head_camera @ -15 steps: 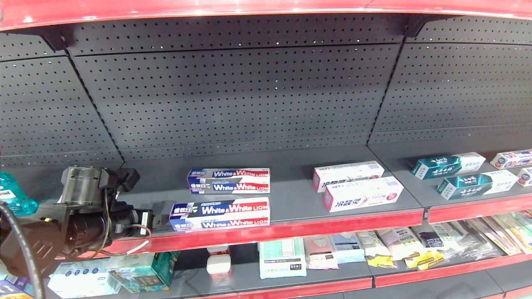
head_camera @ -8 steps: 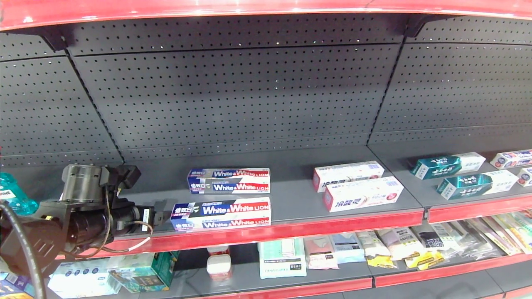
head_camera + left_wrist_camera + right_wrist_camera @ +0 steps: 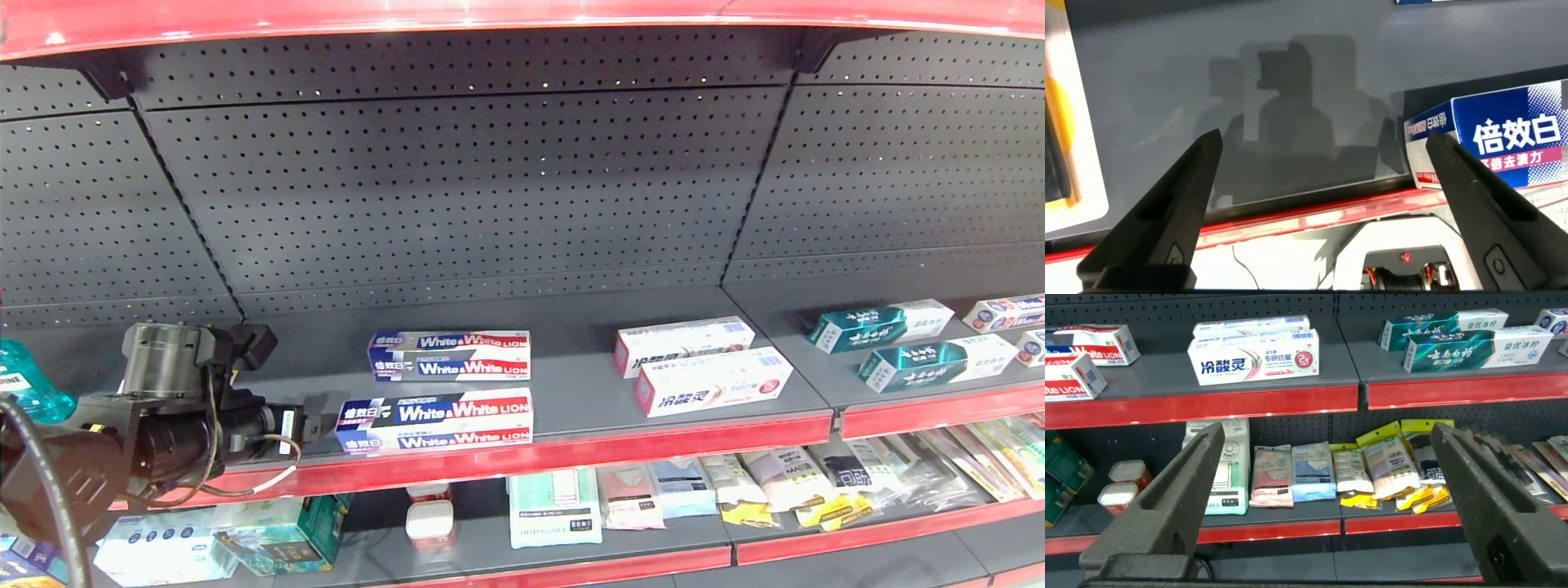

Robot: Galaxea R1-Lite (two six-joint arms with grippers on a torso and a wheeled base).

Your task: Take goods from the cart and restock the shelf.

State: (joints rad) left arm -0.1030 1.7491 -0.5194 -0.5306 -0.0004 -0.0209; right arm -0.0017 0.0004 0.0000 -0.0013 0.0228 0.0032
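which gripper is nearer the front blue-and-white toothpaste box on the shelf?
Left. The left gripper is open right at the left end of the front toothpaste box. The right gripper, also open, is back from the shelf, facing the lower tier, well clear of that box.

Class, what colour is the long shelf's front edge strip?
The front edge strip is red; head view.

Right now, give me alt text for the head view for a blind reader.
The left gripper, open, sits at the left end of a blue, white and red toothpaste box at the front of a grey metal shelf. A matching box lies behind it; white-and-pink boxes and teal boxes lie farther right.
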